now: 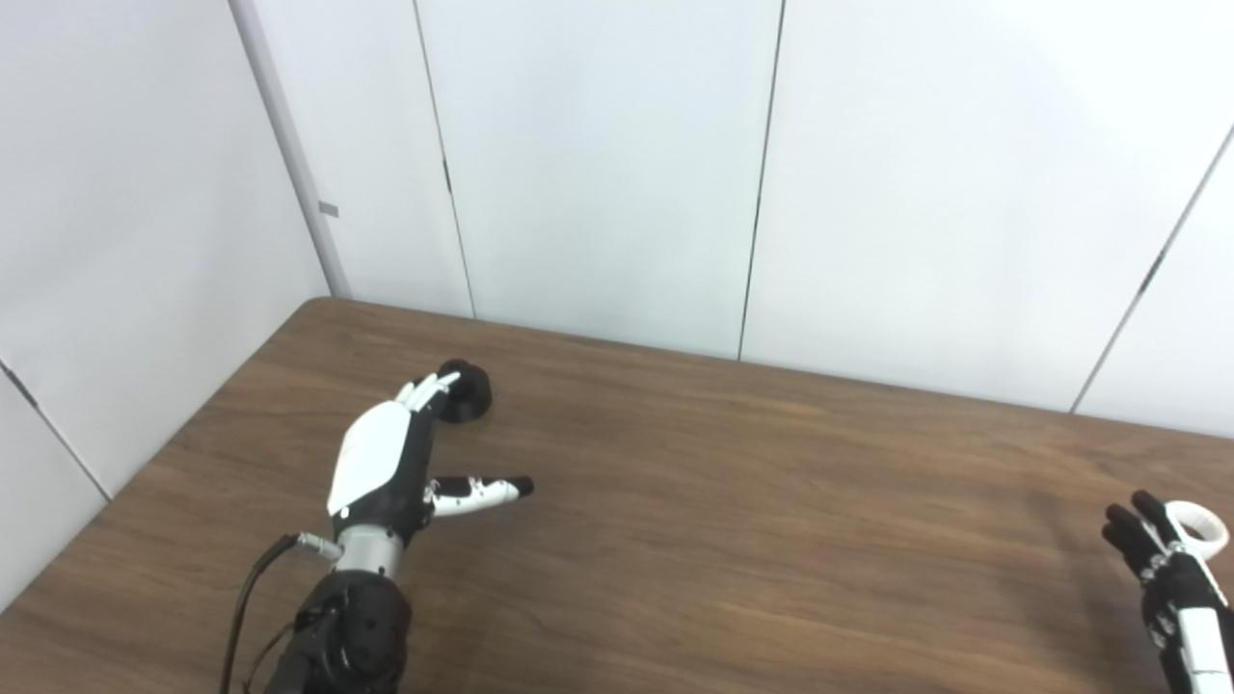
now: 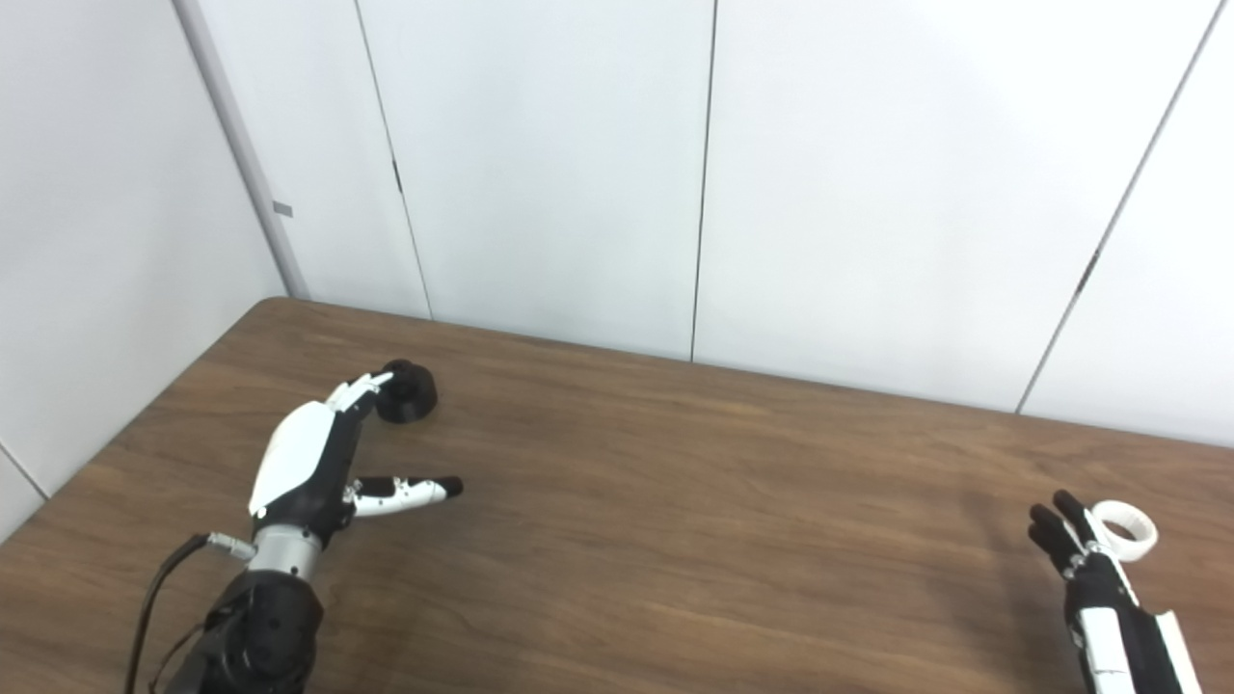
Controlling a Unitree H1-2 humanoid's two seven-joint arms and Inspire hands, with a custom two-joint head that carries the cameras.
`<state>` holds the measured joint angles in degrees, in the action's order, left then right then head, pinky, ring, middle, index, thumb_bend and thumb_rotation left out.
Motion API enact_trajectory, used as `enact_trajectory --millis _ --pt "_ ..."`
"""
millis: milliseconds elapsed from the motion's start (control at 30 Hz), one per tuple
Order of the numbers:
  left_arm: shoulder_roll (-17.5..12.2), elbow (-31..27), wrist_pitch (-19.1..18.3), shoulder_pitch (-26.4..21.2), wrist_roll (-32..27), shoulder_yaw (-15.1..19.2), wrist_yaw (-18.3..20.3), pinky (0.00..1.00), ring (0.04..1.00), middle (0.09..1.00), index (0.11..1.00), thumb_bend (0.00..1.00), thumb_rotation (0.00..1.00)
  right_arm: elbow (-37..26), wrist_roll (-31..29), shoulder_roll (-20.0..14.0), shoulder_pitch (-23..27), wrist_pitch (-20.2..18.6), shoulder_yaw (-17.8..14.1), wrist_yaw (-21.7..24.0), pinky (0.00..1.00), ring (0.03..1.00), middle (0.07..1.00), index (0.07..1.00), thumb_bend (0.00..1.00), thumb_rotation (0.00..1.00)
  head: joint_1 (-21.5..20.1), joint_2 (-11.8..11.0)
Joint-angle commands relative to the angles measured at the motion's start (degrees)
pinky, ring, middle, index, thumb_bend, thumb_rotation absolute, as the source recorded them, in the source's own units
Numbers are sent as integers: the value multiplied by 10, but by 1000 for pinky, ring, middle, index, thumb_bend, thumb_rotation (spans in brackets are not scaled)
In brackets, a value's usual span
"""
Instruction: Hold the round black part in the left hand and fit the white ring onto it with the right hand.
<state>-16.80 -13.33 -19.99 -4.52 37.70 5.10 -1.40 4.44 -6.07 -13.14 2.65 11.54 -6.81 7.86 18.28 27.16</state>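
white ring (image 2: 1126, 528) flat, hole upward

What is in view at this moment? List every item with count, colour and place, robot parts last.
round black part: one, black, on the table near its far left corner, at the left hand's fingertips, not lifted.
white ring: one, white, near the table's right edge, right beside the right hand's fingers; whether they touch it cannot be told.
table: one, brown wood grain, fills the lower half of the view.
wall panels: white, behind the table and along its left side.
left hand: one, white and black, fingers stretched toward the black part, thumb spread aside, holding nothing.
right hand: one, black and white, at the lower right edge, fingers extended, holding nothing.
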Motion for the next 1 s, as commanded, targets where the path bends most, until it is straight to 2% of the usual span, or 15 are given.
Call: enact_trajectory --millis 0,100,433,633,767,833,967 --pt "-20 5 9 -30 4 7 -16 973 972 934 867 961 270 45 -4 6 -30 15 1 1 999 918 901 928 673 943 1 1" --pt "-31 33 12 -46 -2 12 -21 981 973 935 868 951 271 47 -3 8 -30 15 2 0 968 919 897 926 673 931 0 0" --pt "-60 123 19 -100 -15 27 -41 1000 979 926 857 934 274 45 7 14 -25 13 3 -8 961 917 897 928 658 934 -7 -1" --pt "-62 177 17 -135 -51 39 -58 974 982 930 849 924 269 46 11 17 -23 18 4 -8 947 900 888 918 647 929 -8 -2" --pt "-70 208 9 -157 -59 37 -61 979 988 937 854 924 284 43 13 18 -24 18 4 -9 949 904 890 920 643 933 -9 -2" --pt "-78 226 3 -171 -55 30 -58 987 995 941 858 921 291 40 16 19 -24 14 5 -10 975 911 892 921 662 940 -10 -3" --pt "-97 263 -1 -195 -52 9 -52 999 998 940 860 911 293 43 16 21 -22 14 5 -11 962 905 891 919 669 933 -11 -3"
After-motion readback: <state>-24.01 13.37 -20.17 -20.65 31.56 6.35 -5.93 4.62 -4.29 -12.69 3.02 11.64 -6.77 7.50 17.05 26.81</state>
